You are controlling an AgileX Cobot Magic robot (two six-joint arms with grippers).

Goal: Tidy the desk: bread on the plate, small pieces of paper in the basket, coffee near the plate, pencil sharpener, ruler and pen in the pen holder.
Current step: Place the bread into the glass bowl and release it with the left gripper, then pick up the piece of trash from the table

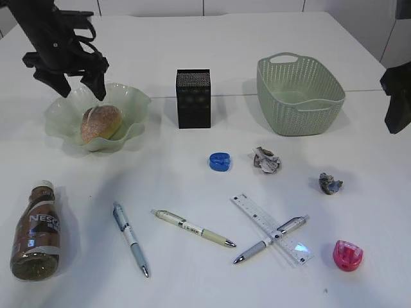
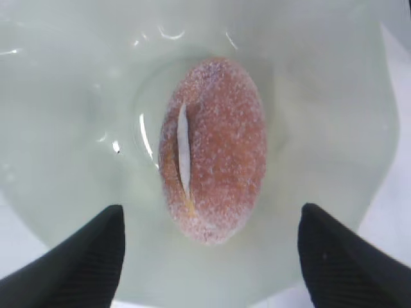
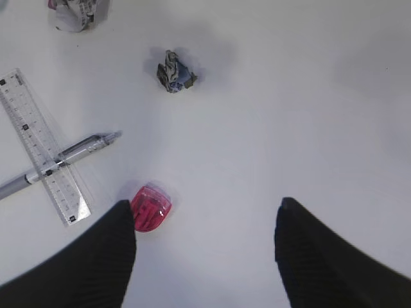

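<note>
The bread [image 1: 101, 123] [image 2: 213, 151] lies in the pale green wavy plate [image 1: 131, 102] [image 2: 64, 128]. My left gripper [image 1: 81, 88] [image 2: 209, 221] hovers just above it, open and holding nothing. The coffee bottle [image 1: 36, 231] lies at the front left. Three pens [image 1: 130, 239] [image 1: 192, 228] [image 1: 271, 239] lie along the front, the silver one crossing the clear ruler [image 1: 257, 215] [image 3: 42, 147]. A blue sharpener [image 1: 219, 161] and a pink sharpener [image 1: 347, 255] [image 3: 151, 208] sit apart. Two paper balls [image 1: 266, 160] [image 1: 331, 183] [image 3: 174, 70] lie mid-right. My right gripper [image 3: 205, 218] hangs open above the table, right of the pink sharpener.
The black pen holder [image 1: 193, 98] stands at the back centre. The green basket [image 1: 314, 119] stands to its right. The right arm [image 1: 398, 96] is at the right edge, beside the basket.
</note>
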